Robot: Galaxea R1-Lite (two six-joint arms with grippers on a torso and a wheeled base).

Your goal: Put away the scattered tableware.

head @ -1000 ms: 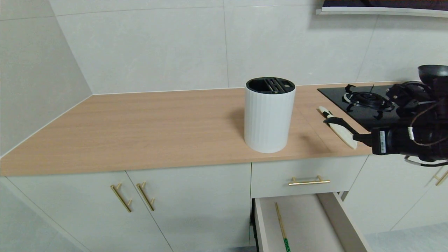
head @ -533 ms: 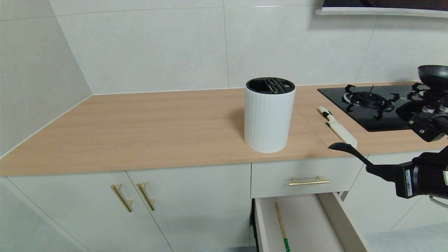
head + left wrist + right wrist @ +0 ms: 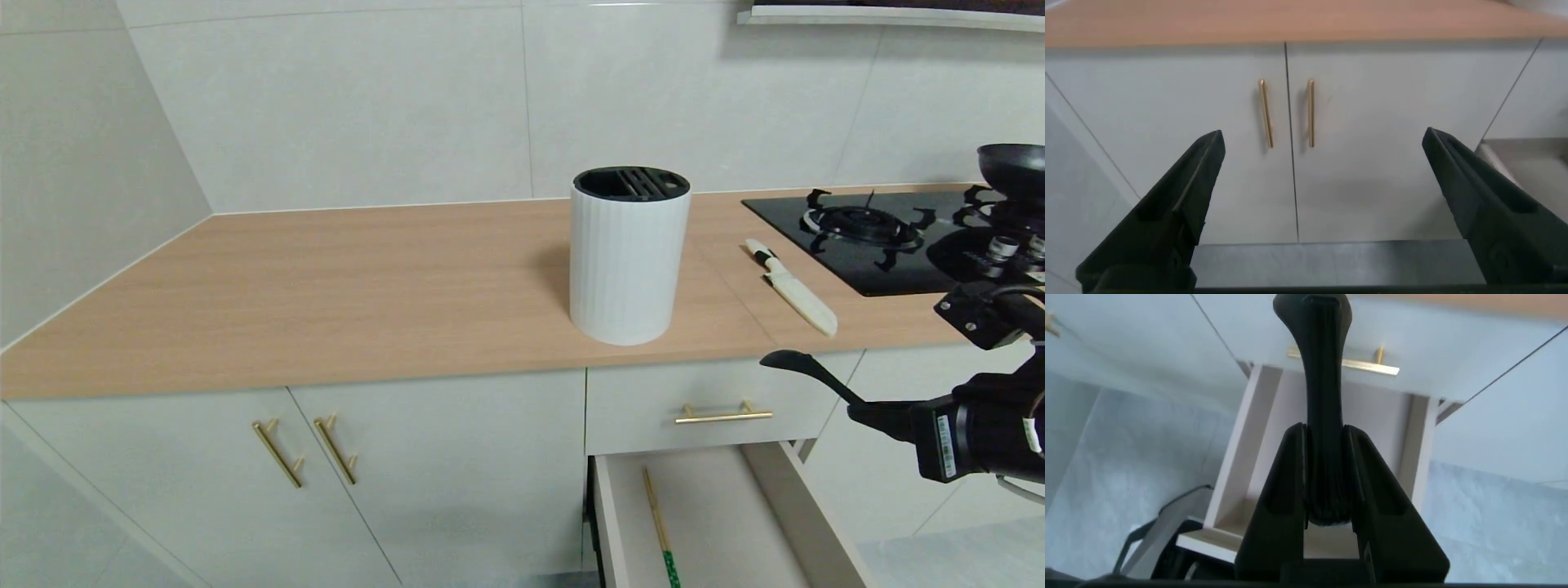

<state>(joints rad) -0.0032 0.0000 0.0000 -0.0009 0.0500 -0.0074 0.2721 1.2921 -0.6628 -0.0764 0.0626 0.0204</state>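
Here, your right tool [image 3: 1325, 457] is clenching a black utensil [image 3: 792, 360] over the open drawer [image 3: 792, 506]; your left tool [image 3: 1323, 147] is hanging released, facing cabinet doors [image 3: 1372, 163].

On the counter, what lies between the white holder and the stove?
A knife lies flat on the counter between the holder and the stove, touching neither; the head view shows it.

We logged: black utensil [image 3: 804, 369], one end clamped in right gripper [image 3: 867, 410], over open drawer [image 3: 790, 508]; pale knife [image 3: 790, 287] flat on counter; chopstick [image 3: 655, 514], green tip, inside drawer.
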